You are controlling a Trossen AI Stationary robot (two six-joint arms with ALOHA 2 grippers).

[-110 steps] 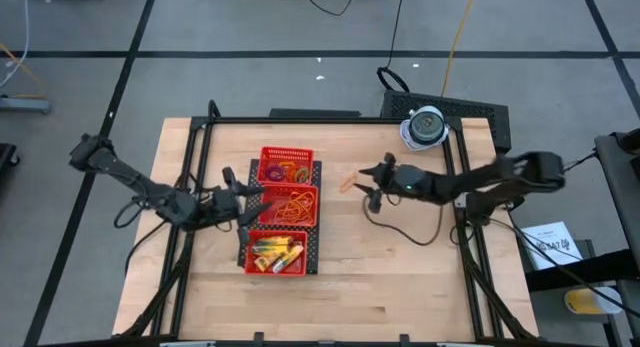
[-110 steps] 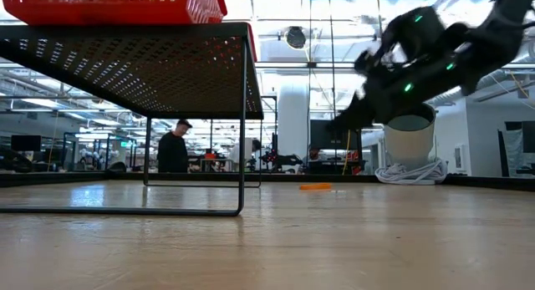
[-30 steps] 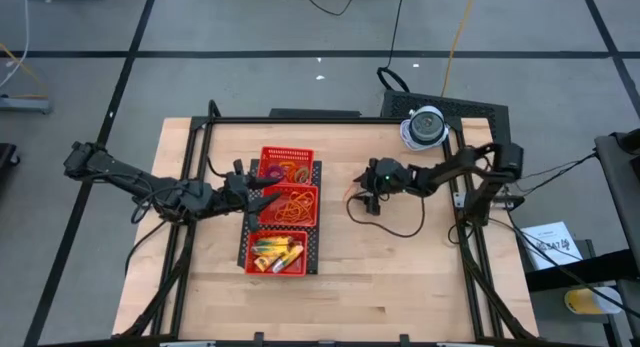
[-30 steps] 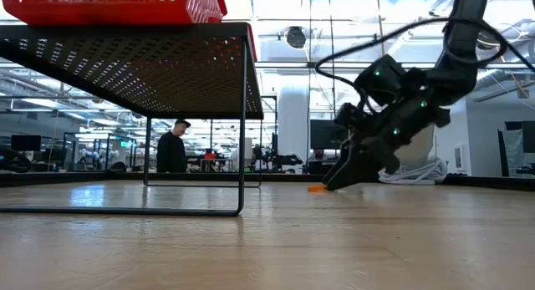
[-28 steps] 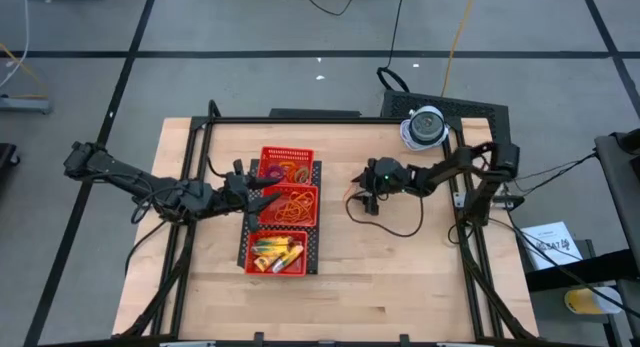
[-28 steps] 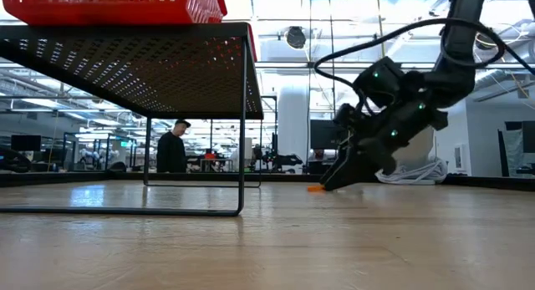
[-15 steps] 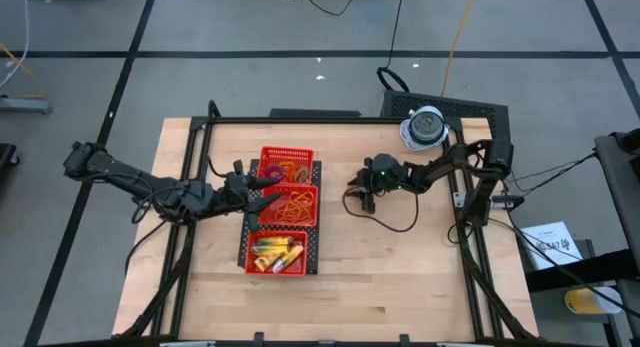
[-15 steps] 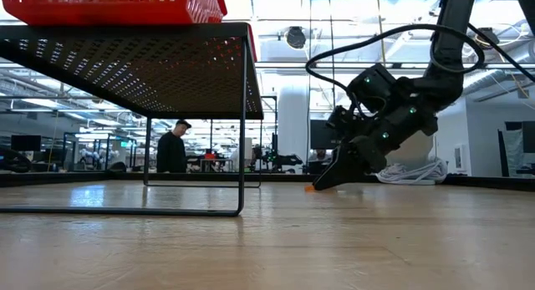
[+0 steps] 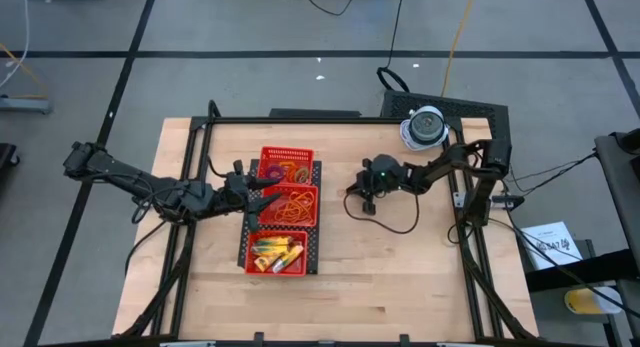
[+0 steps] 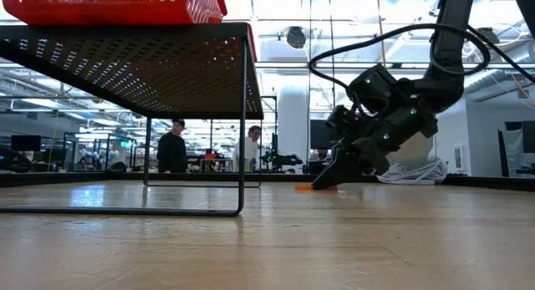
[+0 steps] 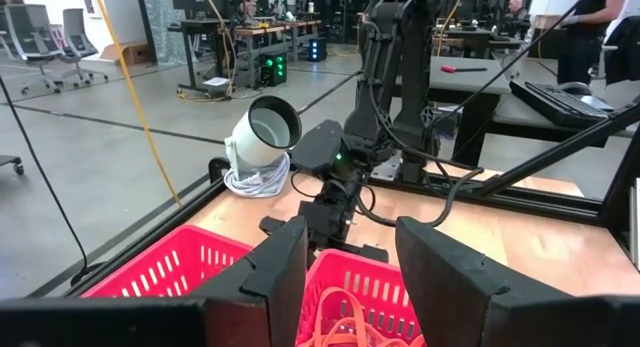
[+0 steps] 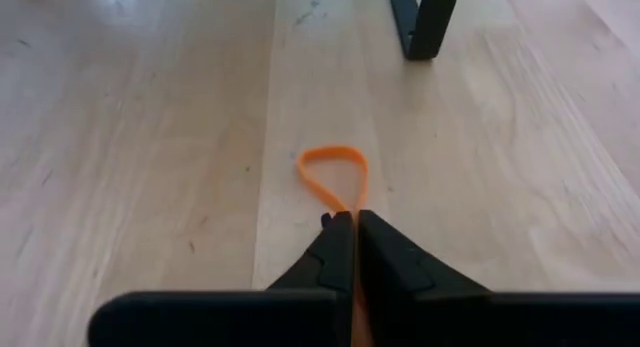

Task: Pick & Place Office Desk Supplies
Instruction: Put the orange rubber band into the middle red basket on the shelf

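Your right gripper pinches an orange rubber band flat on the tabletop, right of the red tray; your left gripper hovers half-spread over that tray.

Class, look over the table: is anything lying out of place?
Yes. One orange rubber band lies loose on the bare table, right of the red tray that holds the other bands. The right gripper is shut on its near end.
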